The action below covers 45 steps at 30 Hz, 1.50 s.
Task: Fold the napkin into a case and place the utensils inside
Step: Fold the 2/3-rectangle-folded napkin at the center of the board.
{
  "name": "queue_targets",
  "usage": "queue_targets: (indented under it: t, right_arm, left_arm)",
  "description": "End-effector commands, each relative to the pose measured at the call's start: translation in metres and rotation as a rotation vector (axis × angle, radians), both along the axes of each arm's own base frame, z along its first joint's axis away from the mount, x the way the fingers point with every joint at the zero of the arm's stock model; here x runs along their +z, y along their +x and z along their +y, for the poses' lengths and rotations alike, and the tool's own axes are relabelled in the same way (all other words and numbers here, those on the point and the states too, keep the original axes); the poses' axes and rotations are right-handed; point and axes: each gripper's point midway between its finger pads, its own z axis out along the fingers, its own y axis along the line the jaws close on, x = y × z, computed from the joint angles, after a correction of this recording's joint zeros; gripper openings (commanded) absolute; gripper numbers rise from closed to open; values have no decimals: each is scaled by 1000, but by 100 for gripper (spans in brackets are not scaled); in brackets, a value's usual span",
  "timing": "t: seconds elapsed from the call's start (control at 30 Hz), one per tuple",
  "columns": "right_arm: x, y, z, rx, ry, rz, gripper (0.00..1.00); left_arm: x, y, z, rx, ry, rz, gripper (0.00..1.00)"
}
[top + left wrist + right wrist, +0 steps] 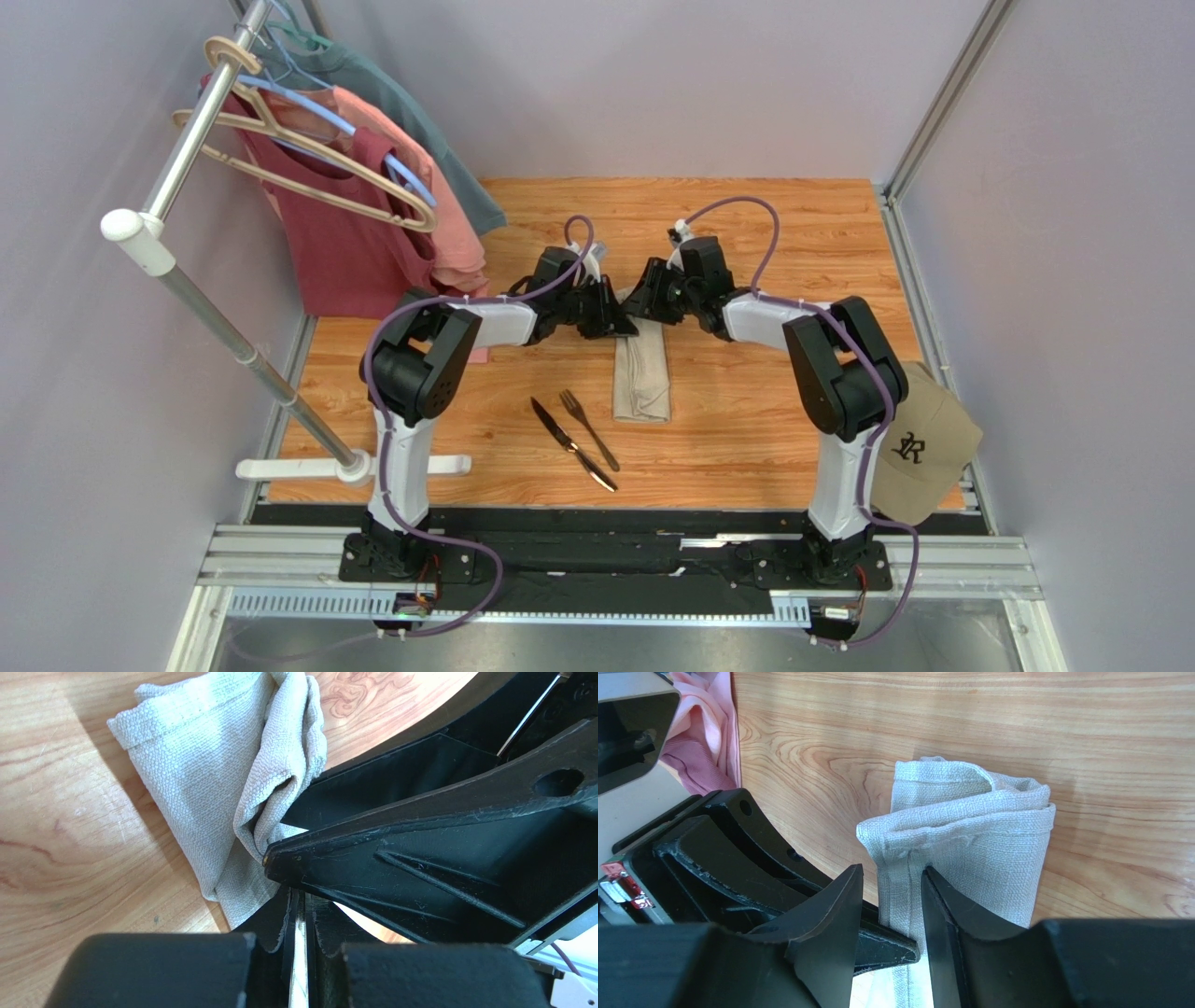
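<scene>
Reading from left to right, you see the left end effector (609, 311) and the right end effector (648, 298) meeting tip to tip over the far end of the napkin (643, 385). The napkin lies on the desk (758, 420) as a narrow folded strip running from far to near. In the left wrist view, the left fingers (175, 973) are drawn almost together. Only a thin pale edge of cloth shows in the slit between them, so you may read this end effector as closed on the napkin's edge. The bulk of the cloth lies ahead and to the left of those fingers, bunched into a loose fold against the dark finger of the right end effector crossing the view. In the right wrist view, the right fingers (955, 931) stand a narrow gap apart. The hemmed edge of the napkin lies in that gap, but this end effector is not yet pinching the cloth. The rest of the napkin spreads ahead and to the right in flat layers with a rounded fold at its far end. A finger of the left end effector lies just beside the hemmed edge, on its left. On the desk nearer the bases, left of the napkin and apart from it, the knife (561, 431) and the fork (589, 429) lie side by side, the knife on the left. Neither end effector touches them.
</scene>
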Motion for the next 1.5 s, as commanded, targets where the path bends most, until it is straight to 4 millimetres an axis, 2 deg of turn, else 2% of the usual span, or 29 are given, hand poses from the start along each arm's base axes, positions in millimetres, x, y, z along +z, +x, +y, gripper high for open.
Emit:
queue_targets:
  t: [0.0,0.13,0.17,0.4,0.6,0.63,0.73,0.97,1.13,1.27,1.4,1.43,1.47]
  right_arm:
    - [19,18,5,-6,-51,-89,42]
    - [20,20,11,2,-77,-97,46]
    - [13,21,12,5,-90,-80,47]
    - [2,20,12,-16,-160,-77,48]
    - [-1,17,7,-36,-112,-31,47]
    - [4,15,8,-38,-98,-28,47]
    - [9,10,11,-34,-60,-8,46]
    - [7,7,13,-31,-37,21,45]
    - [5,6,12,-22,-45,3,45]
    - [1,7,8,-14,-82,-19,45]
    - [-4,5,2,0,-139,-52,44]
    - [-2,5,0,3,-149,-66,43]
    - [-3,4,-1,12,-160,-78,43]
  left_arm:
    - [34,6,-10,-26,-60,-105,6]
    - [32,6,-11,-26,-62,-97,6]
    - [32,7,-12,-26,-62,-97,6]
    - [36,8,-10,-22,-44,-94,6]
    - [30,3,3,49,2,-18,24]
    - [31,2,4,53,3,-19,36]
    - [29,-3,7,56,14,-8,38]
    - [23,-15,8,29,20,44,44]
    - [13,-16,10,59,27,68,44]
    - [7,-11,11,87,32,63,38]
    - [9,-7,10,103,3,32,26]
    - [9,-7,10,104,-2,28,18]
    - [8,-8,11,110,-5,24,16]
